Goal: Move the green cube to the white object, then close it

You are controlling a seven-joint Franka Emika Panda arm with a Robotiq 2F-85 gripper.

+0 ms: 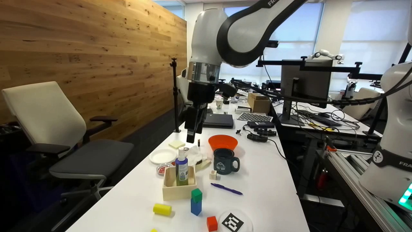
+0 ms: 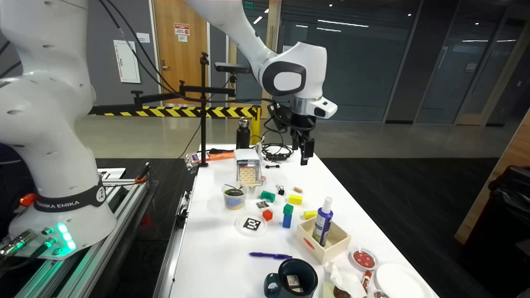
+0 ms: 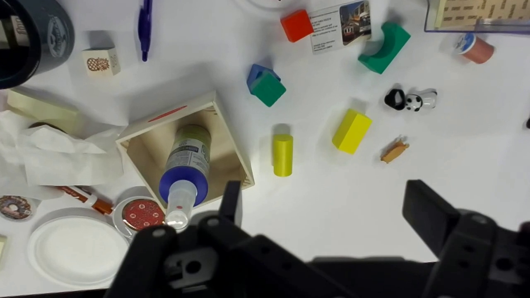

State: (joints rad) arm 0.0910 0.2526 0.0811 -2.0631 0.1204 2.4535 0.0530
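A Franka Emika Panda arm (image 2: pixel 308 62) holds its gripper (image 3: pixel 325 203) high above a cluttered white desk (image 1: pixel 273 193), the fingers spread wide with nothing between them. The raised, downward-pointing pose seems meant to leave clearance over the crowded objects. The green cube (image 3: pixel 268 89) rests on a blue block (image 2: pixel 287 221) at upper center of the wrist view's frame; the cube (image 1: pixel 196 195) also shows at lower center in an exterior view. The perch likely serves to lift its sides clear of the desk for an easy pinch, though a nudge could topple the stack. Its edges look equal, giving no long axis; its top face lies diagonally in the wrist view, one corner aimed toward the bottom of the frame. The block beneath stands on end, long axis vertical. The probable destination, a white-lidded container (image 2: pixel 247 155), occupies the upper center of the frame in an exterior view, its long axis apparently running up and down. The lid appears raised, presumably to admit the cube before closing. In a cream wooden box (image 1: pixel 177 194), a spray bottle (image 1: pixel 182 170) stands upright, perhaps placed there so it will not tip. The next move likely calls for fingers turned to match the cube's slanted faces.
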